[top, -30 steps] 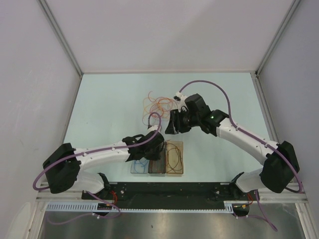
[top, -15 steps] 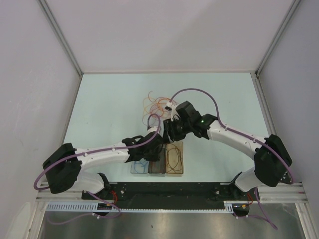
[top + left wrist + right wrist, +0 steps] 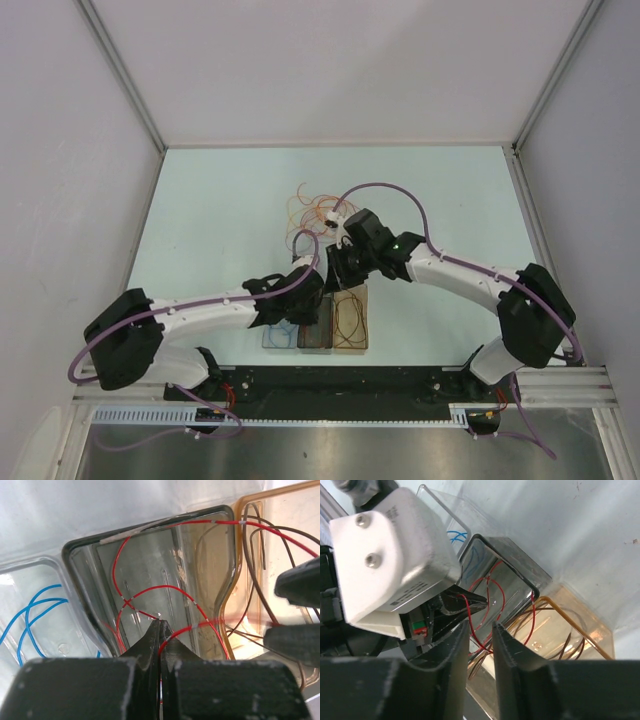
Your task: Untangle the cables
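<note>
Closely paired: both grippers work one red cable at the tray rim

The left gripper has its jaws pressed together on the red cable inside the dark tray. That cable crosses the rim into the adjoining amber tray, where the dark brown cable lies. The right gripper hangs just beside it, jaws a narrow gap apart around a red strand. The blue cable sits in the clear tray. A loose tangle of cables lies farther out on the table.

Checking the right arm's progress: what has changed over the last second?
The right gripper swung left and nearer, from by the loose tangle to the dark tray; the red cable shows between its open jaws. The left gripper stayed shut on that cable there.
</note>
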